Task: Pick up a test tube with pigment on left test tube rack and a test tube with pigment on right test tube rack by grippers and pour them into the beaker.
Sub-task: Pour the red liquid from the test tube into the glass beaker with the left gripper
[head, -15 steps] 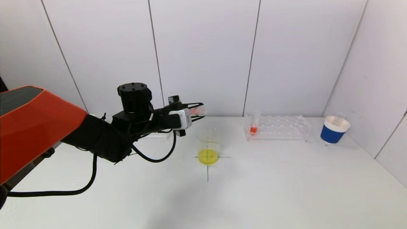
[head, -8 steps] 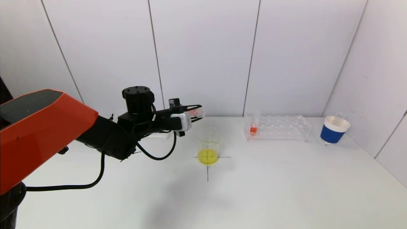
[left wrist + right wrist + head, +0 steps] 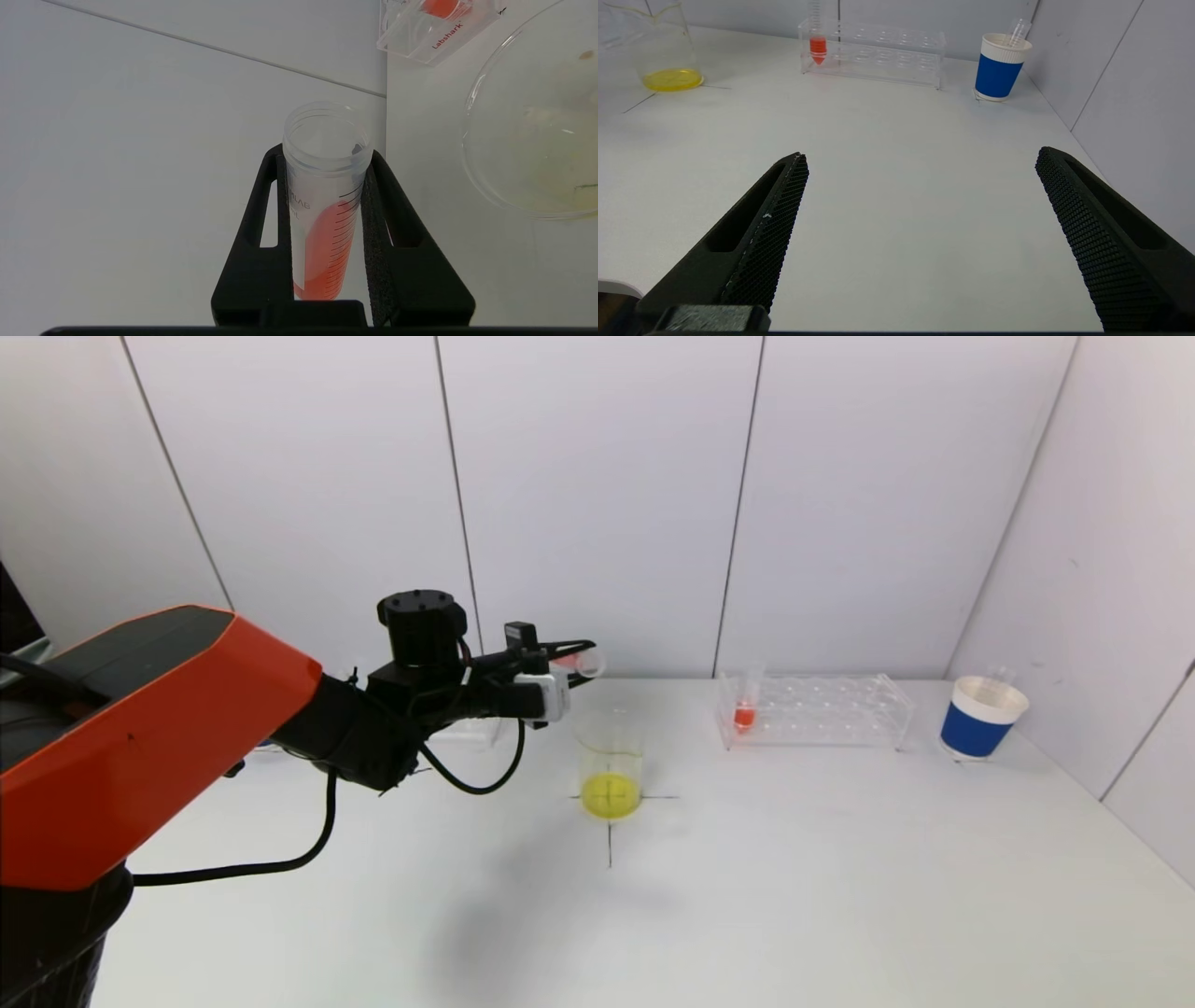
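The table (image 3: 840, 859) carries the right rack (image 3: 822, 711) near its far right corner and the beaker (image 3: 611, 761) mid-table toward the far edge. The left gripper (image 3: 577, 665) pinches a tube (image 3: 324, 196) of orange pigment, tipped sideways just above the beaker. The tube is probably light, smooth plastic, best gripped mid-barrel. The right gripper (image 3: 920, 233) hangs spread wide over the near edge.

The left test tube rack (image 3: 467, 733) sits mostly hidden behind the left arm; its contents cannot be told.
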